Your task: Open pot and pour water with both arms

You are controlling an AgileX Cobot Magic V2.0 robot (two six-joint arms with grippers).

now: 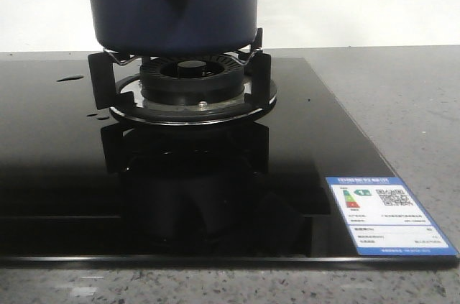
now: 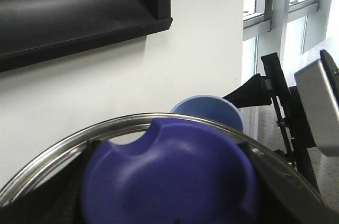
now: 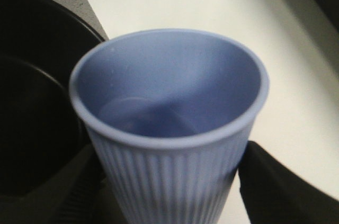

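The dark navy pot (image 1: pixel 172 2) stands on the gas burner (image 1: pixel 190 81); its top is cut off in the front view, and neither gripper shows there. My left gripper (image 2: pixel 169 203) is shut on the blue knob (image 2: pixel 169 176) of the steel-rimmed pot lid (image 2: pixel 63 147) and holds the lid up in front of the wall. My right gripper (image 3: pixel 169 192) is shut on the pale blue ribbed cup (image 3: pixel 175 176), its black fingers (image 3: pixel 275 187) on either side. The pot's dark inside (image 3: pixel 37 102) lies just beside the cup. The cup (image 2: pixel 209 110) also shows behind the lid.
The burner sits on a black glass hob (image 1: pixel 57 174) with an energy label (image 1: pixel 388 216) at its front right corner. Grey stone counter surrounds it. A white wall is behind. My right arm (image 2: pixel 296 107) is close beside the lid.
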